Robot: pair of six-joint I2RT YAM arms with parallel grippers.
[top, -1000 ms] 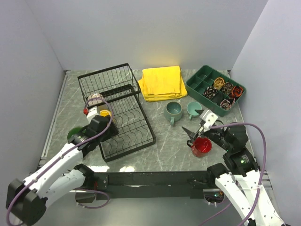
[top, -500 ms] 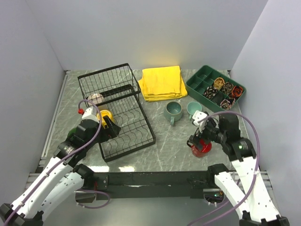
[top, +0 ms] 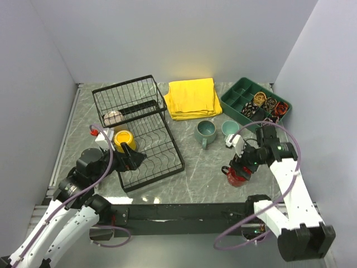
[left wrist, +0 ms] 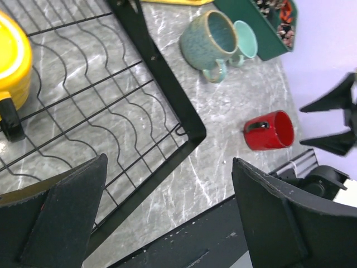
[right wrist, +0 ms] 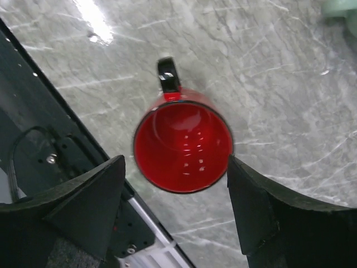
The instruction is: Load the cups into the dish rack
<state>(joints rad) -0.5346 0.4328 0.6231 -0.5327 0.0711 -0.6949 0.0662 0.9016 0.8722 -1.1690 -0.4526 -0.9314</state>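
The black dish rack [top: 159, 146] stands at the left. A yellow cup [top: 122, 137] sits on its slotted tray and a beige cup [top: 113, 118] is in its basket. My left gripper [top: 133, 158] is open and empty over the tray's near edge; its wrist view shows the yellow cup [left wrist: 11, 61] and the rack [left wrist: 167, 89]. Two teal cups [top: 206, 132] [top: 228, 129] stand mid-table. A red cup [top: 237, 177] stands upright at the near right. My right gripper [right wrist: 175, 162] is open just above the red cup [right wrist: 183, 146], one finger on each side. The dark green cup is hidden.
A folded yellow cloth [top: 192, 97] lies at the back. A green divided tray [top: 245, 96] with small rolled items is at the back right. The black base rail [top: 178, 212] runs along the near edge, close to the red cup.
My left gripper has risen, leaving the yellow cup on the rack tray. My right gripper has moved over the red cup.
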